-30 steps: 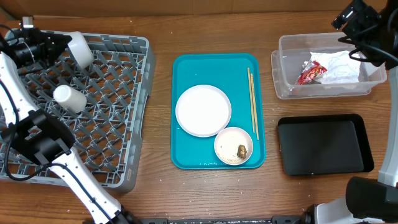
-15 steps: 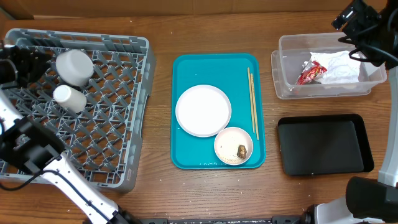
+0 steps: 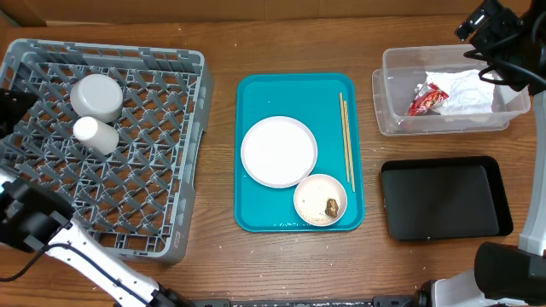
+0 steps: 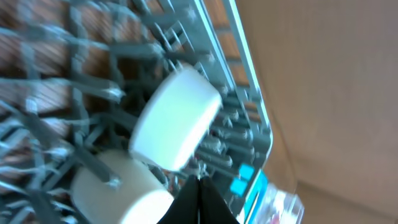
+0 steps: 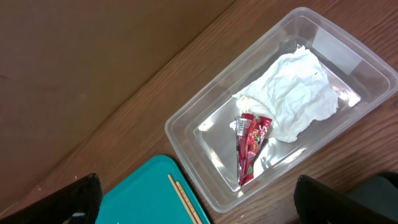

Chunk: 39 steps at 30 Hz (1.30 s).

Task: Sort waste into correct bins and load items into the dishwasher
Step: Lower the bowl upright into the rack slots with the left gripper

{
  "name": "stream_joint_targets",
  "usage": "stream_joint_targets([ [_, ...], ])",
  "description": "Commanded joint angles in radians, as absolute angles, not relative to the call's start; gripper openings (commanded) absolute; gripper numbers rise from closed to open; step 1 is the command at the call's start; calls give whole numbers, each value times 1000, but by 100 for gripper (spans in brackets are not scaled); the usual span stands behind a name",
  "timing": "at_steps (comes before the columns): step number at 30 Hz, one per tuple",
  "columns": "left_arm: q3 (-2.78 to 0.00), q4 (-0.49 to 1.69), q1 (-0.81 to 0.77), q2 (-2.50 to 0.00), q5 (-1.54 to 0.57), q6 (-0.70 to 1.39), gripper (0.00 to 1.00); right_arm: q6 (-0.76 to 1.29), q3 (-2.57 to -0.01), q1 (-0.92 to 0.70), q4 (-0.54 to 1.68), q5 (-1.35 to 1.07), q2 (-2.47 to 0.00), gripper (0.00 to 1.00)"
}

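The grey dishwasher rack (image 3: 193,153) holds an overturned white bowl (image 3: 96,95) and a white cup (image 3: 94,134) at its back left. In the left wrist view my left gripper (image 4: 199,198) is shut and empty, just short of the bowl (image 4: 177,118) and cup (image 4: 118,186). The teal tray (image 3: 256,209) carries the large plate (image 3: 279,151), the chopsticks (image 3: 345,141) and a small bowl (image 3: 316,194) with a brown lump (image 3: 331,206). My right gripper (image 5: 196,186) hangs open above the clear tub (image 5: 186,124), which holds the wrapper (image 5: 249,146) and napkin (image 5: 292,96).
A glossy black tray (image 3: 444,198) lies at the front right, below the clear tub (image 3: 388,111). The right arm (image 3: 490,30) sits over the table's back right corner. A brown cardboard wall runs along the back.
My left gripper let go of the white bowl, which now rests upside down in the rack beside the cup. It then drew back to the left and shut. The right arm has not moved.
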<state>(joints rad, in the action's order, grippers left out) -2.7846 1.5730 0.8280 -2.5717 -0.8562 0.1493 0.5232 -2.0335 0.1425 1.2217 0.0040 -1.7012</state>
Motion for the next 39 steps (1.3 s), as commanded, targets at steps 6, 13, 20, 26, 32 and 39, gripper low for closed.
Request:
stream_joint_targets([
  [6, -2796, 1612, 566, -2568, -526, 73, 4, 524, -2043, 142, 1217, 7, -1700, 100],
  [13, -2790, 1575, 509, -2568, -213, 196, 4, 524, -2043, 142, 1217, 7, -1700, 100],
  [20, -2790, 1551, 536, -2568, -41, 252, 4, 524, -2043, 141, 1217, 7, -1700, 100],
  [26, -2790, 1543, 577, -2568, -62, 276, 4, 524, -2043, 142, 1217, 7, -1700, 100],
  [32, -2849, 1529, 603, -2568, -519, 123, 4, 524, -2043, 142, 1217, 7, -1700, 100],
  [39, -2897, 1539, 504, -2569, -514, -38, 4, 524, -2043, 142, 1217, 7, -1700, 100],
])
